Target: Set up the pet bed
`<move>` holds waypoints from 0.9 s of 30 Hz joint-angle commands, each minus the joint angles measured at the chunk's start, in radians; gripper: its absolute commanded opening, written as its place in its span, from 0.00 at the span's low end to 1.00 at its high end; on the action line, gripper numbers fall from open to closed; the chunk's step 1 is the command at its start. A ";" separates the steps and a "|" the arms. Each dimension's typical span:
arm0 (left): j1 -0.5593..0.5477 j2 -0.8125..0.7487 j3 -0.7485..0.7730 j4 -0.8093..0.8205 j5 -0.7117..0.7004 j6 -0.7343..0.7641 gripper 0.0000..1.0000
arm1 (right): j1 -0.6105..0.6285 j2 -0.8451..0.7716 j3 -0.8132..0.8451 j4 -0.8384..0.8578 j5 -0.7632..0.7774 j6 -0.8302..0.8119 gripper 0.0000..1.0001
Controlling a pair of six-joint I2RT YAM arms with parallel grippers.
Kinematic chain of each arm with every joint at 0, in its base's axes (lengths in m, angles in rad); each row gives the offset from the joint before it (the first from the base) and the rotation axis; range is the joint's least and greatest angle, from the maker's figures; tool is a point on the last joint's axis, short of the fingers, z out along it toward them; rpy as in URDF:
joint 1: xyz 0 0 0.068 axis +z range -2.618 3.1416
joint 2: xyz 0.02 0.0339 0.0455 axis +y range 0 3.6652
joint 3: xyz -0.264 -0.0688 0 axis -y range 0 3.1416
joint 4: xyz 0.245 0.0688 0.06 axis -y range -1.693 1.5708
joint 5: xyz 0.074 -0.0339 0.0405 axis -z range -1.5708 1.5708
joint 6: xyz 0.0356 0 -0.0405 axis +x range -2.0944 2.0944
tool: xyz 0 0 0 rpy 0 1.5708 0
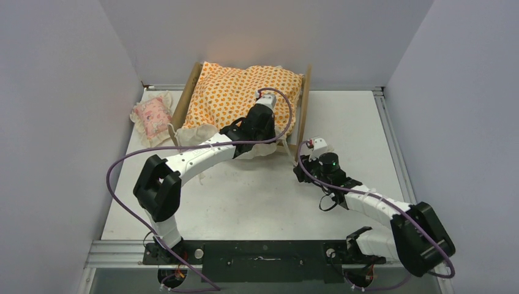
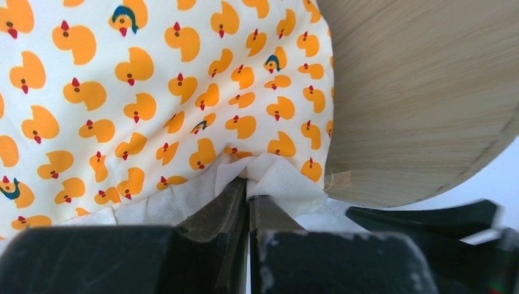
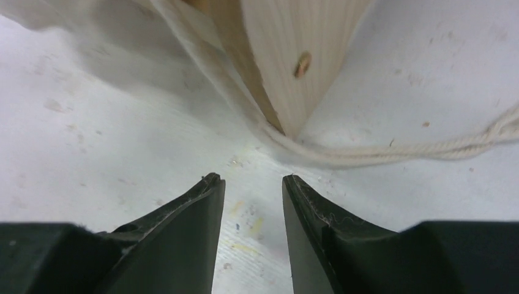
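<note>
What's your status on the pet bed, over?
Left gripper shut on cushion ruffle. Right gripper open, empty, at pet bed corner. Pillow beside the bed, not in. White cord lies ahead of right gripper.

Right of the pet bed [image 1: 305, 101] the table [image 1: 352, 125] lies bare, while left of it a pink pillow [image 1: 152, 116] (just beside the frame) blocks the way.
</note>
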 commanded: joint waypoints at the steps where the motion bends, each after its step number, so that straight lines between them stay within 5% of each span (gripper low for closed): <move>1: 0.006 0.002 0.076 0.008 0.026 0.021 0.00 | 0.027 0.125 0.029 0.113 0.087 -0.015 0.40; 10: 0.002 0.008 0.065 0.008 0.045 -0.009 0.00 | 0.107 0.236 -0.030 0.411 0.318 -0.003 0.38; 18: -0.002 0.004 0.039 0.012 0.050 -0.032 0.00 | 0.201 0.342 -0.007 0.491 0.499 0.031 0.36; 23: -0.002 0.001 0.033 0.010 0.043 -0.025 0.00 | 0.231 0.355 0.000 0.457 0.551 0.049 0.17; 27: 0.001 -0.003 0.030 0.006 0.014 0.010 0.00 | 0.233 0.228 0.043 0.247 0.412 0.076 0.06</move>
